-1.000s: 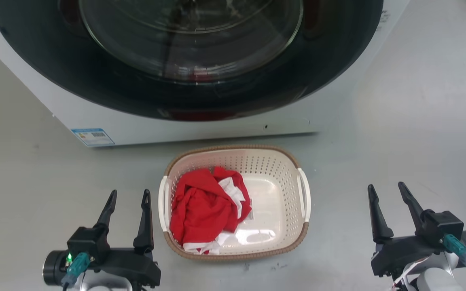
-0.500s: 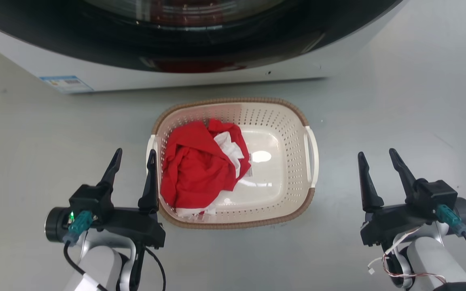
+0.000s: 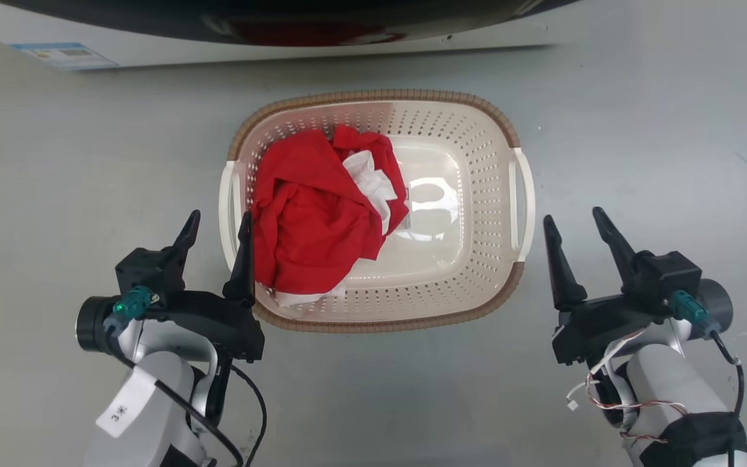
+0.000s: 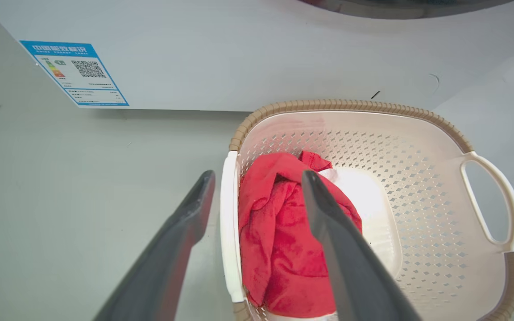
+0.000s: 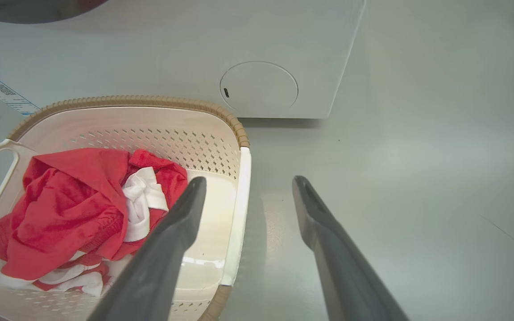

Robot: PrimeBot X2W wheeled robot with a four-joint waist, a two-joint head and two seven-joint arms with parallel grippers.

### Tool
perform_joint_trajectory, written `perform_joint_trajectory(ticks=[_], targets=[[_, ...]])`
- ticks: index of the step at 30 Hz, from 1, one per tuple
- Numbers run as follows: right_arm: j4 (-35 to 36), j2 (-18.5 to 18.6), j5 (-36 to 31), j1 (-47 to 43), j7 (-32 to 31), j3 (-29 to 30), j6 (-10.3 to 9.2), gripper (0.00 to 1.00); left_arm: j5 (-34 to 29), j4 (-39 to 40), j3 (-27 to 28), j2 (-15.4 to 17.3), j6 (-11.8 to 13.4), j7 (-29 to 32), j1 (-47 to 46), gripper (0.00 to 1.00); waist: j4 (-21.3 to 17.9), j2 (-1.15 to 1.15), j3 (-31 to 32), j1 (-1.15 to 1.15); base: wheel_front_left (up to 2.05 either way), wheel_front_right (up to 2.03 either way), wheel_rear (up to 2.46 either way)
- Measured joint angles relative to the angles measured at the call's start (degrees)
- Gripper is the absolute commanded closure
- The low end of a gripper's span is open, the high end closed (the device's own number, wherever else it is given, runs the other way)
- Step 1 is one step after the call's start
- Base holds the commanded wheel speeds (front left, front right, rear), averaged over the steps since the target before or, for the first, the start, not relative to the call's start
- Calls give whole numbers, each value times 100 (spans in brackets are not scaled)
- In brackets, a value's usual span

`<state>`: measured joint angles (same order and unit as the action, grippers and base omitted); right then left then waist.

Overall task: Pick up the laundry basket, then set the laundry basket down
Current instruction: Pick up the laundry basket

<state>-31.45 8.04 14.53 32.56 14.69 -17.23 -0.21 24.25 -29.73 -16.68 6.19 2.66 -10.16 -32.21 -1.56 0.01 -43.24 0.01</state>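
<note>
We see the cream-white perforated plastic laundry basket with its brown woven-look rim standing on the grey floor, near the white washing machine. A crumpled red and white cloth lies in its left half. Our left gripper is spread, one finger on either side of the basket's left white handle; whether it touches, we cannot tell. Our right gripper, also spread, is just beside the basket's right side, holding nothing.
</note>
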Motion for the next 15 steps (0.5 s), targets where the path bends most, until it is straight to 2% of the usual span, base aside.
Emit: perform_joint_trajectory(ticks=[15], targets=[[-837, -219, -1, 816, 0, -149, 126, 0, 171, -937, 103, -3, -330, 356, -867, 0, -74, 0, -582, 0, 0, 0, 0]])
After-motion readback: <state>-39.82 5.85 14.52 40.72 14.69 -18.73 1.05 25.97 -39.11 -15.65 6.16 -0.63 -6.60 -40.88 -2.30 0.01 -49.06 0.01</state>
